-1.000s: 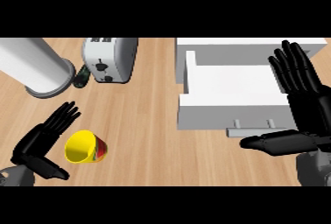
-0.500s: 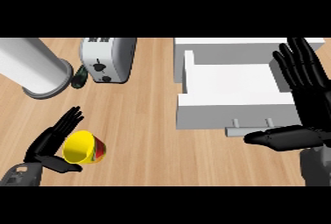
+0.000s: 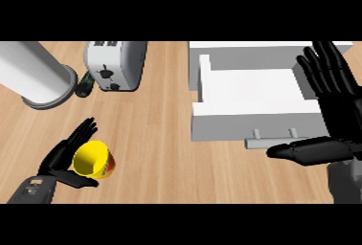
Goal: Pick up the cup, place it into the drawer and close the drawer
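Yellow cup (image 3: 92, 159), one, upright, red on its wall. We count one open white drawer (image 3: 252, 103). Left hand (image 3: 65, 160) spread beside the cup; right hand (image 3: 332, 115) spread flat.

Kitchen counter, by the numbers.
One yellow cup (image 3: 92, 159), one open drawer (image 3: 253, 103), one toaster (image 3: 113, 64), one grey cylinder (image 3: 32, 74), two black hands (image 3: 63, 160) (image 3: 329, 110).
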You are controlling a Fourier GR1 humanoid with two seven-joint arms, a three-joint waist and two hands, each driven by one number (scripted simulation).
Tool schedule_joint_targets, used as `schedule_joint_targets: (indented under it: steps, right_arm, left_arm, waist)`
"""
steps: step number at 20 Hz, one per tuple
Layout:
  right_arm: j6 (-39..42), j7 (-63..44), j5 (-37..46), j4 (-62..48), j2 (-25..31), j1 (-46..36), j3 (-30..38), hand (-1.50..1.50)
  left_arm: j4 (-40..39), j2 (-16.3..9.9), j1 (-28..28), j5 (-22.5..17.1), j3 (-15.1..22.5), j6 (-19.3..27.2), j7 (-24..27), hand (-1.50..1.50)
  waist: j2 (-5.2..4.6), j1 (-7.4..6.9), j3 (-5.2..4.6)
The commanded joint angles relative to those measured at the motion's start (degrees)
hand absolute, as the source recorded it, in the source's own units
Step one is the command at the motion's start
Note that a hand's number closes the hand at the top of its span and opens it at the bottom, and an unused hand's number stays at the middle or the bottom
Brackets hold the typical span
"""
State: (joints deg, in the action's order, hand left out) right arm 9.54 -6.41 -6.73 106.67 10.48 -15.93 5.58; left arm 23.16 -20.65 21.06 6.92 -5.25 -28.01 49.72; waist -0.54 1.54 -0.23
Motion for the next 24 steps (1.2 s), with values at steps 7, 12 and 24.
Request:
schedule_joint_targets:
  steps: [7, 12, 24]
  right_arm:
    - [-0.5, 0.5, 1.1, -1.1, -0.8, -0.1, -0.8, -1.5]
    - [0.6, -1.0, -0.8, 0.1, 0.6, -0.9, 0.5, -1.5]
    - [0.2, 0.1, 0.1, -2.4, 1.2, -2.5, 1.6, -1.5]
  left_arm:
    - [-6.8, 0.9, 5.0, 0.4, 0.6, -6.3, 9.4, -1.5]
    - [-7.7, 2.4, 3.2, 1.7, 2.3, -5.6, 13.5, -1.5]
    - [-2.6, 5.2, 2.4, 1.2, 4.6, -5.1, 19.7, 1.5]
  waist:
    - [-0.32, 0.51, -0.1]
    - [-0.26, 0.66, -0.15]
    - [-0.11, -0.65, -0.09]
